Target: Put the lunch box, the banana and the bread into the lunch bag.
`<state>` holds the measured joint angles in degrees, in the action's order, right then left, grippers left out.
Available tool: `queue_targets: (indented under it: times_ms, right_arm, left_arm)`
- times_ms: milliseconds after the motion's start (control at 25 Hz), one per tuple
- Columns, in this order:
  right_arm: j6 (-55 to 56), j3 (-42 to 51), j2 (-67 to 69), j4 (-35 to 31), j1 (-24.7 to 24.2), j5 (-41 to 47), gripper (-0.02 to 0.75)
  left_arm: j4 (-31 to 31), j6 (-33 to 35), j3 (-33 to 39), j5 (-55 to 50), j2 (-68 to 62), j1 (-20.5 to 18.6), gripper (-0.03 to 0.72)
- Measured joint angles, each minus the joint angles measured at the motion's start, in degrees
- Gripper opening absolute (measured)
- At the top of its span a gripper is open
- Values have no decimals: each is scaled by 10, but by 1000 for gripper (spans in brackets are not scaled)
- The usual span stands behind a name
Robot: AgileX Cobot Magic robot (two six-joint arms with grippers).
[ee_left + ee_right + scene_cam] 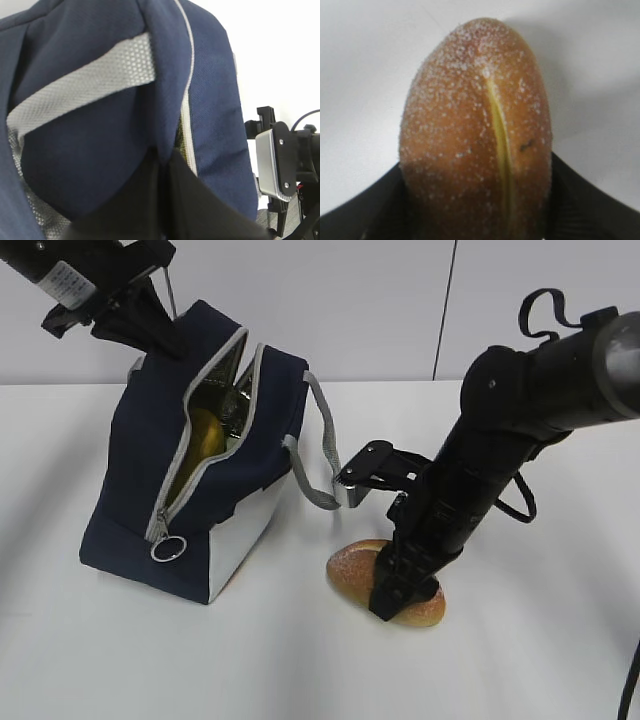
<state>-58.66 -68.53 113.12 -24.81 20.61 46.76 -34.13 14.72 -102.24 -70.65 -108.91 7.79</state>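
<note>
The navy lunch bag [150, 490] stands tilted on the white table, its zipper open. My left gripper [150, 325] is shut on the fabric at the bag's top edge [162, 165] and holds the opening apart. Through the gap shows the yellow banana [205, 435]. The lunch box is hidden. To the right of the bag the bread [355, 568] lies on the table. My right gripper [400, 595] reaches down over its middle. In the right wrist view the black fingers [570, 200] press against both sides of the floury roll [475, 100].
A grey strap handle [322, 455] hangs off the bag's right side, close to the right arm's wrist camera [372, 472]. The zipper's ring pull [167, 548] dangles at the bag's lower front. The white table [540, 670] stretches in front and to the right.
</note>
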Motion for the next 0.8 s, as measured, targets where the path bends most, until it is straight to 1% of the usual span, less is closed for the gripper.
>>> queue_targets:
  times_ms: [80, 160, 280, 440, 600, 720, 800]
  right_arm:
    - [0, -19, -2, 0, 0, 24, 435]
    - [8, -42, -8, 5, 0, 58, 407]
    - [42, -89, -19, 33, 0, 121, 398]
    - [130, -166, -29, 82, 0, 209, 396]
    - [236, -252, -34, 88, 0, 225, 393]
    - [270, -301, -40, 84, 0, 231, 393]
    - [280, -323, -41, 59, 0, 232, 393]
  left_arm:
    - [0, 0, 0, 0, 0, 0, -3]
    - [1, 0, 0, 0, 0, 0, -3]
    - [1, 0, 0, 0, 0, 0, -3]
    - [1, 0, 0, 0, 0, 0, -3]
    - [1, 0, 0, 0, 0, 0, -3]
    - [1, 0, 0, 0, 0, 0, -3]
    - [1, 0, 0, 0, 0, 0, -3]
